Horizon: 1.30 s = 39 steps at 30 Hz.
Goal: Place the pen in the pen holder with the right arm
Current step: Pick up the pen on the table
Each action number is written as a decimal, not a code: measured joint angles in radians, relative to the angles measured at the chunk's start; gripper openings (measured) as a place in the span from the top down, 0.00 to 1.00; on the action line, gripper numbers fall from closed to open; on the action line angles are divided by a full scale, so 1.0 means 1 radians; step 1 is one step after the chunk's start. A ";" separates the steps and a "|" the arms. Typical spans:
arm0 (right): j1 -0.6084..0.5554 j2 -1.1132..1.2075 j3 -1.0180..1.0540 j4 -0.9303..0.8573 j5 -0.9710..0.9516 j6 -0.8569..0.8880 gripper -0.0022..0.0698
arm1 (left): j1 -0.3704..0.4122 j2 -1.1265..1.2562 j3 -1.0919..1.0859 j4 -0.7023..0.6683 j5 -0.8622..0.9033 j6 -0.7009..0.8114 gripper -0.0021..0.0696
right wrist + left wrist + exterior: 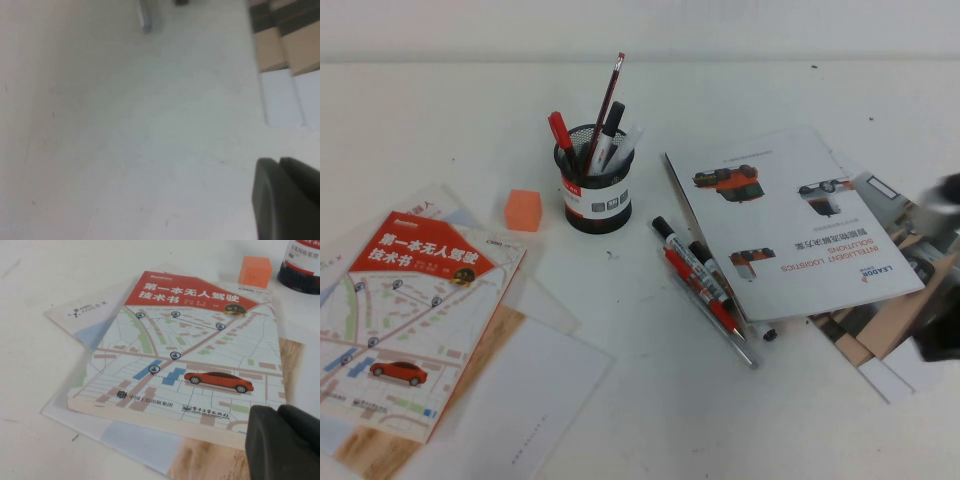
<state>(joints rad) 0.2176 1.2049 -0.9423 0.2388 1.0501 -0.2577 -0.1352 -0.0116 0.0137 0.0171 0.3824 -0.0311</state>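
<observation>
White counter [650, 420] carries everything, and the biggest things on it are printed matter: one red-and-map-covered book [405, 320] on the robot's left, lying on loose sheets, and one white brochure [790, 225] on the right, overlapping more papers. Black and blurred, the right arm [940, 275] shows at the right edge of the high view; the right pincer [287, 197] hangs over bare counter, its fingers clenched on nothing. The left pincer [285, 442] sits short of the book, its fingers pressed together, empty. One black mesh pen holder [593, 190] stands mid-counter, several pens already upright in it. One orange cube [522, 209] sits just to its left. Between holder and brochure lie four pens side by side: two black-capped markers [695, 262], one red pen [705, 295], and the silver pen [720, 325], well apart from the right pincer.
</observation>
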 joint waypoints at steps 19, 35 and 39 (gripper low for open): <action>0.371 0.729 -0.668 -0.107 0.161 0.122 0.92 | 0.000 0.000 0.000 0.000 0.000 0.000 0.98; 0.393 0.897 -0.763 -0.184 0.165 0.127 0.75 | 0.000 0.000 0.000 0.000 0.000 0.000 0.98; 0.393 0.903 -0.763 -0.214 0.165 0.127 0.75 | 0.000 0.000 0.000 0.000 0.000 0.000 0.98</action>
<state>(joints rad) 0.6109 2.1079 -1.7054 0.0246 1.2147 -0.1303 -0.1352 -0.0116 0.0137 0.0171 0.3824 -0.0311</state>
